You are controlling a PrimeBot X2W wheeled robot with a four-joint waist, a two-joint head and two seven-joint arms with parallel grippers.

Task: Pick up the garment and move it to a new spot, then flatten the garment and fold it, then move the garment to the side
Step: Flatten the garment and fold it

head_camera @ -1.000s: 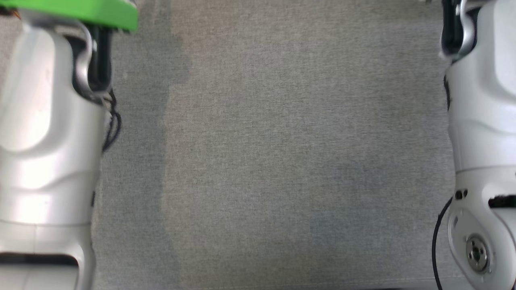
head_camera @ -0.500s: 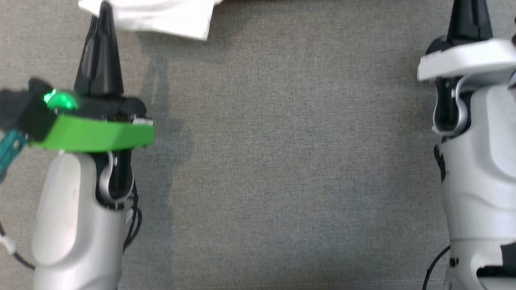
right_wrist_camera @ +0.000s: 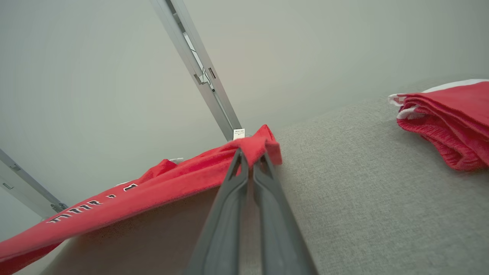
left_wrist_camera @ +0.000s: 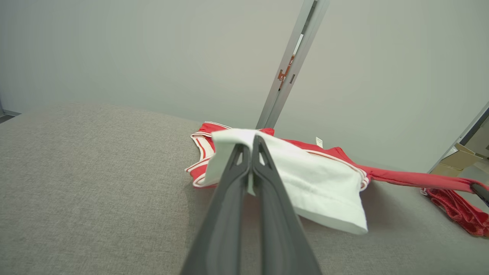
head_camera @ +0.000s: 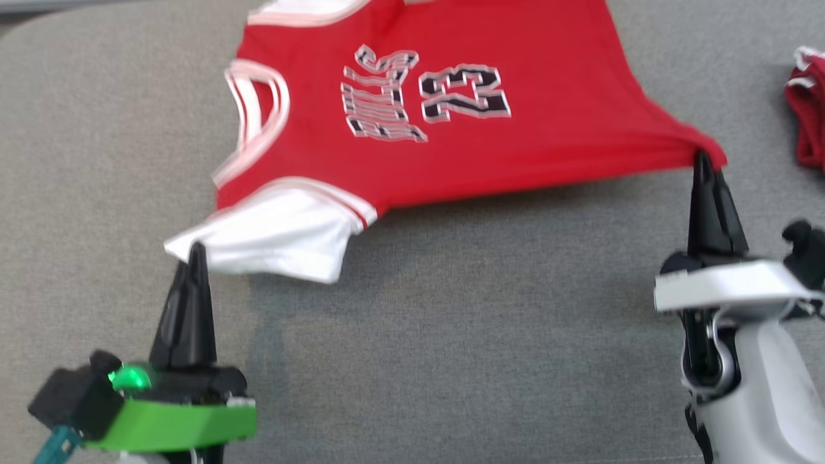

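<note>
In the head view, your red jersey (head_camera: pixel 425 122) stretches across the far half of the grey cushion (head_camera: pixel 451 335). In the left wrist view, the left gripper (left_wrist_camera: pixel 252 139) pinches its white corner. In the right wrist view, the right gripper (right_wrist_camera: pixel 250 156) pinches the red corner, so pull evenly and low.

Grey woven fabric surface (head_camera: pixel 451 335), rounded corner at 10 o'clock in head view. Plain pale grey-green wall (left_wrist_camera: pixel 114 49) behind, soft even light. Left wrist view: alu post (left_wrist_camera: pixel 294 57) slanting from 12 to ctr, cardboard box (left_wrist_camera: pixel 456 161) at 3.
</note>
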